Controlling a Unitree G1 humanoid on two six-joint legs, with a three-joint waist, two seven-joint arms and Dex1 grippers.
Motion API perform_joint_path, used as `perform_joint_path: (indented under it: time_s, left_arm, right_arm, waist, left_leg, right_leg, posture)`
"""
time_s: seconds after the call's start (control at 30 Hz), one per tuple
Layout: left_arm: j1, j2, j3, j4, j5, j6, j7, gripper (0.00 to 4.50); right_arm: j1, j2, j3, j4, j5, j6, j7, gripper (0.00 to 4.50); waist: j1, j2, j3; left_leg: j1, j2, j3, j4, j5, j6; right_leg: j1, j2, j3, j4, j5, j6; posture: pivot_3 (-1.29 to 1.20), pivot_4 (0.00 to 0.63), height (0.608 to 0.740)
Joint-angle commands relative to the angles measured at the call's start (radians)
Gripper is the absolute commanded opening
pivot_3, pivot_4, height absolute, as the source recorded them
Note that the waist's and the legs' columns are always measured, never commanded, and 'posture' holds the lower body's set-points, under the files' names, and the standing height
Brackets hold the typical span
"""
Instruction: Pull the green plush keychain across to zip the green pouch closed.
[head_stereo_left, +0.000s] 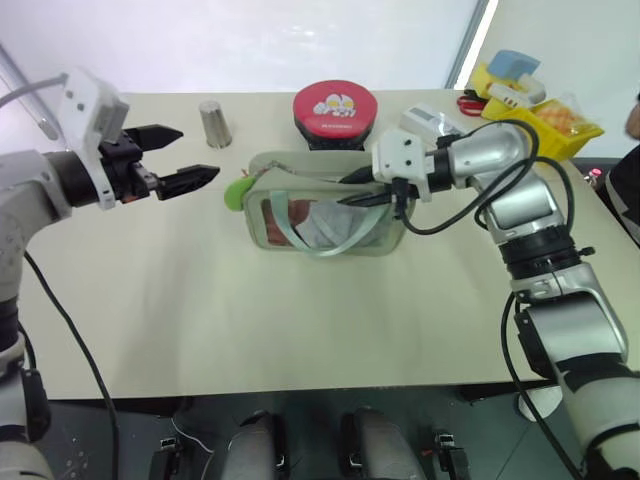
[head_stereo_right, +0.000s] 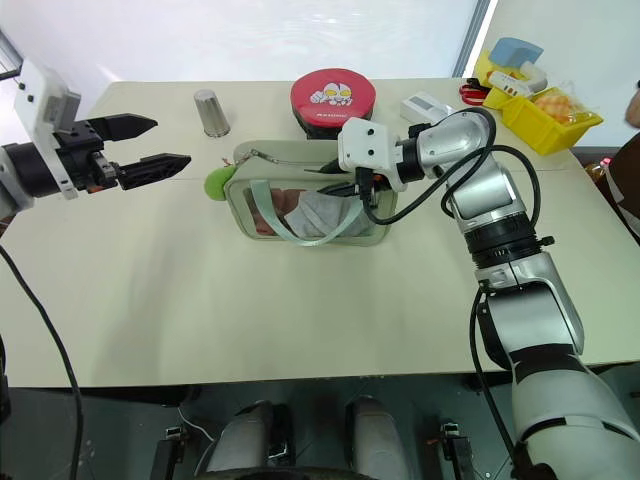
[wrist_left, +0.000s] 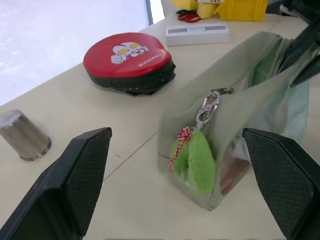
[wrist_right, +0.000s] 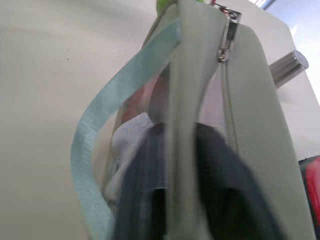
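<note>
The green pouch (head_stereo_left: 300, 168) stands mid-table with its clear window toward me and a pale strap (head_stereo_left: 297, 232) hanging over the front. The green plush keychain (head_stereo_left: 235, 192) dangles from the zipper pull at the pouch's left end, and it hangs from a small metal clip in the left wrist view (wrist_left: 195, 160). My left gripper (head_stereo_left: 198, 152) hovers open just left of the keychain, touching nothing. My right gripper (head_stereo_left: 350, 190) is shut on the pouch's top edge at its right end. In the right wrist view its dark fingers (wrist_right: 225, 195) pinch the fabric beside the zipper.
A round red case (head_stereo_left: 335, 108) lies just behind the pouch and a metal cup (head_stereo_left: 214, 123) stands behind my left gripper. A white box (head_stereo_left: 432, 120), red scissors and a yellow bin (head_stereo_left: 545, 120) crowd the back right corner. A person is at the right edge (head_stereo_left: 632, 115).
</note>
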Motion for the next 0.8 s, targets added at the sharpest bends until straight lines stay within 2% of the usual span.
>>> perform_joint_path:
  time_s: [0.03,0.5,0.6,0.67,0.8]
  left_arm:
    - [-0.013,0.027,0.036,-0.013,0.003,-0.008,-0.001,4.50]
    - [-0.012,0.015,0.017,-0.008,0.015,-0.025,0.005,4.50]
    - [-0.011,0.007,0.014,-0.012,0.014,-0.025,0.005,4.50]
    - [-0.008,0.006,0.016,-0.013,0.014,-0.026,0.003,4.50]
    - [0.012,0.003,0.030,-0.006,0.018,-0.032,-0.001,4.50]
  right_arm:
    - [-0.041,-0.015,-0.043,-0.073,0.045,0.014,0.021,0.32]
    - [0.057,-0.008,-0.030,-0.192,0.054,0.110,-0.015,0.32]
    - [0.069,-0.013,-0.032,-0.222,0.054,0.141,-0.032,1.14]
    - [0.074,-0.034,-0.037,-0.250,0.055,0.163,-0.030,2.13]
    - [0.067,-0.110,-0.075,-0.317,0.078,0.243,-0.017,2.13]
  waist:
    - [0.000,0.000,0.000]
    - [-0.003,0.000,0.000]
    - [-0.001,0.000,0.000]
    - [0.001,0.000,0.000]
    - [0.005,0.000,0.000]
  left_leg:
    - [0.000,0.000,0.000,0.000,0.000,0.000]
    - [0.000,0.000,0.000,0.000,0.000,0.000]
    - [0.000,0.000,0.000,0.000,0.000,0.000]
    - [0.000,0.000,0.000,0.000,0.000,0.000]
    - [0.000,0.000,0.000,0.000,0.000,0.000]
  right_leg:
    - [0.000,0.000,0.000,0.000,0.000,0.000]
    - [0.000,0.000,0.000,0.000,0.000,0.000]
    - [0.000,0.000,0.000,0.000,0.000,0.000]
    - [0.000,0.000,0.000,0.000,0.000,0.000]
    - [0.000,0.000,0.000,0.000,0.000,0.000]
  posture:
    - [0.00,0.150,0.740]
    - [0.00,0.150,0.740]
    - [0.00,0.150,0.740]
    - [0.00,0.150,0.740]
    - [0.00,0.150,0.740]
